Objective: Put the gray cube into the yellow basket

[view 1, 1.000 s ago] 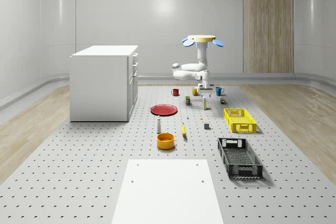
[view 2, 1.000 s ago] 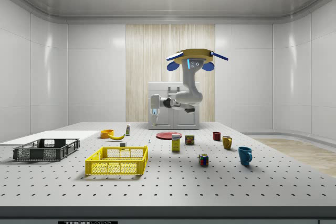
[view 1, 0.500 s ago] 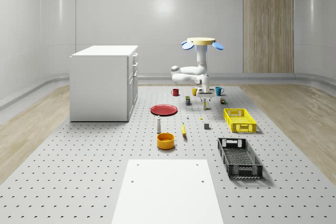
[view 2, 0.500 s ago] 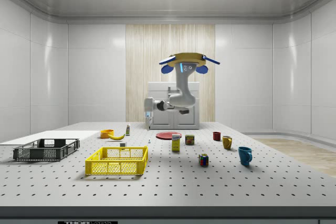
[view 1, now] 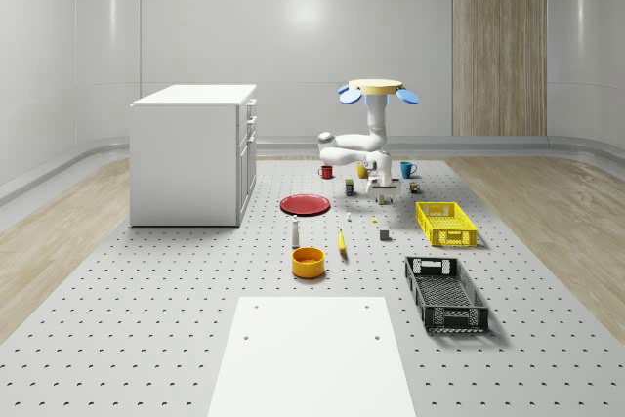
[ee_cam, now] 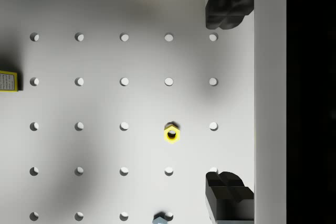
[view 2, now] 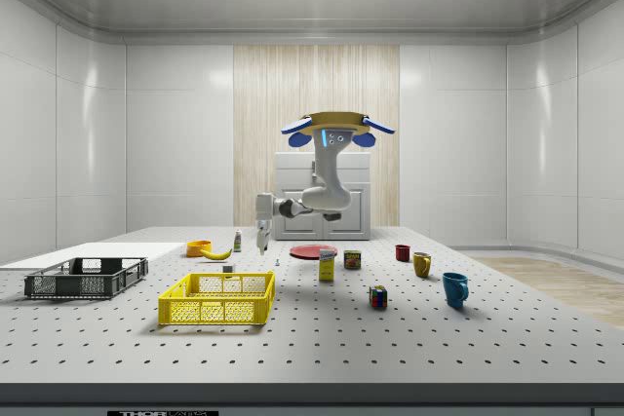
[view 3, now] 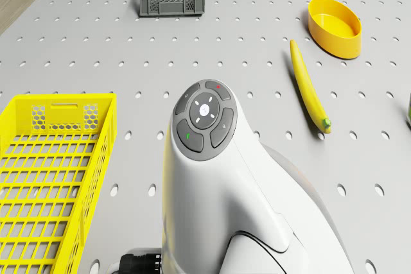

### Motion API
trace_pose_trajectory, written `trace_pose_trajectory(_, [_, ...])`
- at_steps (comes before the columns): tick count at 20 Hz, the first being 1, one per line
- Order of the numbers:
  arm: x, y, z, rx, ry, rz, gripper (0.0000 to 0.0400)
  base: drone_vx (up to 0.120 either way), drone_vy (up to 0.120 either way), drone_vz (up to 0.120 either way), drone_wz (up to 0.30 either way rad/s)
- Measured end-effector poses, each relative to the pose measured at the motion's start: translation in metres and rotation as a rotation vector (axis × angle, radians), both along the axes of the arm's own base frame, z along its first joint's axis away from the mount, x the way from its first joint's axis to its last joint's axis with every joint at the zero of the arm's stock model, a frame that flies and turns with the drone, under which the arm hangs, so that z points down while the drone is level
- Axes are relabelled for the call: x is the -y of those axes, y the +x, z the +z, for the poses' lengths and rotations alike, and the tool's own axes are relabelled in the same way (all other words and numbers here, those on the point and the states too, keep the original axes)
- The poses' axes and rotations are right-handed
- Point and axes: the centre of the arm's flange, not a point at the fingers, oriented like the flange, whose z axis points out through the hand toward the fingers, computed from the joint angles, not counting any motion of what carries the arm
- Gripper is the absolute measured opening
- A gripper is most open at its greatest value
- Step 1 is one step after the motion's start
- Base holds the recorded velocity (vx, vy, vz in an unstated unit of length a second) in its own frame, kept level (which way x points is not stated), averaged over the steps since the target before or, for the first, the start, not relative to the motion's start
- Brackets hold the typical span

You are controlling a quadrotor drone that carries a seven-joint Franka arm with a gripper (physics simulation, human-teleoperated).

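claw (ee_cam: 211,100) is spread wide with nothing between the fingers (ee_cam: 229,6), just bare perforated floor and a little yellow nut (ee_cam: 171,134) down there. in the side view we can see the claw (view 2: 261,239) hanging low, pointing down, not touching anything.

going left to right across the whole-scene view: banana (view 1: 342,241), then the gray cube (view 1: 385,234) sitting on the floor by itself, then the yellow basket (view 1: 446,224) off to its right, a clear gap between them. basket's got nothing in it as far as we can tell from the drone view (view 3: 58,102).

the drone (view 1: 376,88) hovers over the far part of the floor, near the mugs and cans, so the claw (view 1: 382,183) sits farther back than the cube and not above it.

so we'd call this the approach step, no grab yet. next move as we see it: bring the claw nearer the camera until the cube is right under it, drop down so the fingers straddle it, then squeeze. it's a small target, so the lineup needs to be pretty dead-on.
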Motion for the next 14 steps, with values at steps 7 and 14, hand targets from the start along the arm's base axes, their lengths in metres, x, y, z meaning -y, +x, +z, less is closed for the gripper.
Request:
trace_pose_trajectory(7, [0.0000, 0.0000, 0.0000, 0.000, 0.000, 0.000, 0.0400, 0.120, -0.046, -0.046, 0.000])
trace_pose_trajectory(14, [0.0000, 0.0000, 0.0000, 0.000, 0.000, 0.000, 0.0400, 0.120, 0.000, -0.023, 0.000])
